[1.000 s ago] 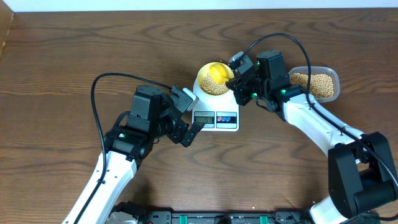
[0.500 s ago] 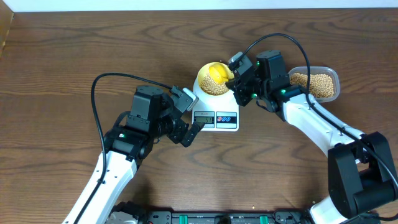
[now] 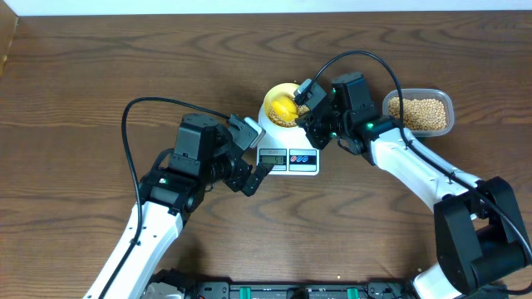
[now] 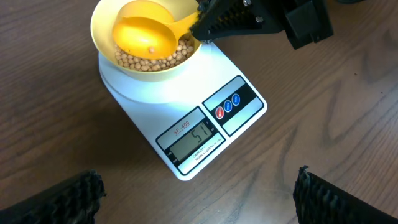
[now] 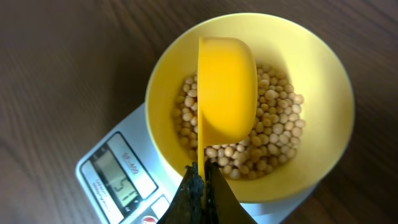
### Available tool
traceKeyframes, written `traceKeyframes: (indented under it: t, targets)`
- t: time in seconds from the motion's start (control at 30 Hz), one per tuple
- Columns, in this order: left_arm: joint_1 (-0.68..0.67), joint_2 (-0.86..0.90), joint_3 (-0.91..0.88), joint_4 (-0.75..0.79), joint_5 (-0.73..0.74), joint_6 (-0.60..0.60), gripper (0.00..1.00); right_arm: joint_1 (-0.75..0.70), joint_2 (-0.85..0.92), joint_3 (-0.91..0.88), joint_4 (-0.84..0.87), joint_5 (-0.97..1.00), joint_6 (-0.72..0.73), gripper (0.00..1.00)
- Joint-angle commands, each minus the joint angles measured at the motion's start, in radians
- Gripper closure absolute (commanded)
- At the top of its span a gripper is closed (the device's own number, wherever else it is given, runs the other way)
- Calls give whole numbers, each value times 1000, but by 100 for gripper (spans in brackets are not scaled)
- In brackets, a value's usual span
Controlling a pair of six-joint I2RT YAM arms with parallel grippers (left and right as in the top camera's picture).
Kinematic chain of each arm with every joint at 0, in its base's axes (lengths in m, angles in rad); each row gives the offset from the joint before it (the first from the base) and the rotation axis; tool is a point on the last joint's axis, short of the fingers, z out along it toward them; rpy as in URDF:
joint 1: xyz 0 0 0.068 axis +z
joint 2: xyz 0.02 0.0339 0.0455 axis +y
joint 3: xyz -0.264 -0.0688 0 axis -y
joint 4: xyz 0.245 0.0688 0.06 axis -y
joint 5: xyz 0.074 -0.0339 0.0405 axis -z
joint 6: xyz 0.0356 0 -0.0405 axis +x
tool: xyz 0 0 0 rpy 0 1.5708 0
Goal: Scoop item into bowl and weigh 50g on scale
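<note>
The pale-yellow bowl [image 3: 273, 100] [image 4: 102, 25] [image 5: 323, 81] stands on the white scale [image 3: 288, 154] [image 4: 205, 118] [image 5: 115, 171], whose display reads 51. Tan beans [image 4: 158, 59] [image 5: 280, 134] lie in the bowl. My right gripper [image 3: 305, 104] [image 5: 204, 186] is shut on the handle of a small yellow scoop [image 3: 285, 105] [image 4: 144, 34] [image 5: 227, 87], held tipped on its side over the bowl, with one bean left in it. My left gripper [image 3: 256, 178] [image 4: 199, 199] is open and empty, hovering in front of the scale.
A clear plastic tub [image 3: 419, 112] of beans sits right of the scale, behind the right arm. The right arm's black body [image 4: 261, 18] hangs over the scale's far right side. The rest is brown wood table.
My right gripper has moved left with the scoop, a little, still over the bowl. The tub is now uncovered. The left arm has not moved.
</note>
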Motion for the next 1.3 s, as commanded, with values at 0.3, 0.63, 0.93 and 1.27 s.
traceKeyframes:
  t: [0.3,0.63,0.93,1.27]
  targets:
    - [3,6,-10,-3,10,20,0,10,42,20,-3,69,-60,99]
    - [3,6,-10,-3,10,20,0,27,60,20,56,5,-4,99]
    - [3,6,-10,-3,10,20,0,22,59,21,55,-11,-4,99]
    - [3,6,-10,-3,10,20,0,17,38,21,56,-26,-3,99]
